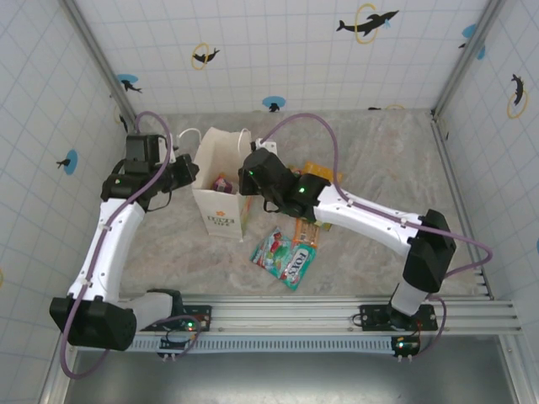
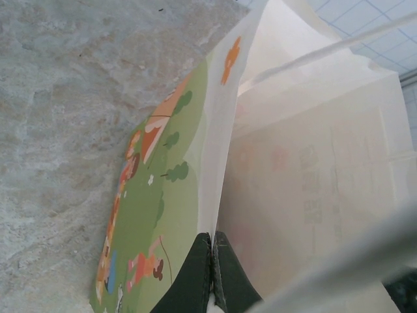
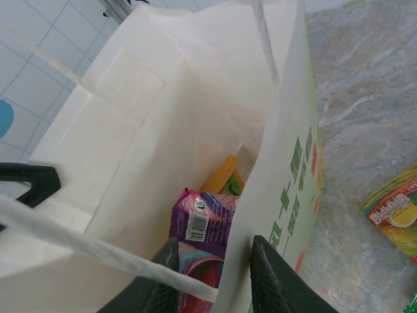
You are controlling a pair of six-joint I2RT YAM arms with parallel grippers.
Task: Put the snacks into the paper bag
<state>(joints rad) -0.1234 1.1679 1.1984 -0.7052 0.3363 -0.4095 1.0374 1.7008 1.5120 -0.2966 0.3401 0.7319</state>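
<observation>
Partway done: a purple packet (image 3: 199, 218) and an orange packet (image 3: 223, 175) sit inside the tall white paper bag (image 1: 221, 202), whose wall the left claw (image 2: 213, 238) pinches shut, while the right claw (image 3: 214, 240) hangs half-open at its mouth and several glossy packets (image 1: 296, 263) wait on the surface (image 1: 379, 168).

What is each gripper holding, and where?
Left gripper: the bag, pinched at its top rim. Right gripper: jaws apart around the bag's right edge; holding nothing.

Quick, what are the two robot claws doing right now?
Left gripper: shut, pinching the paper bag by its edge.
Right gripper: part open, around the bag's right edge.
</observation>
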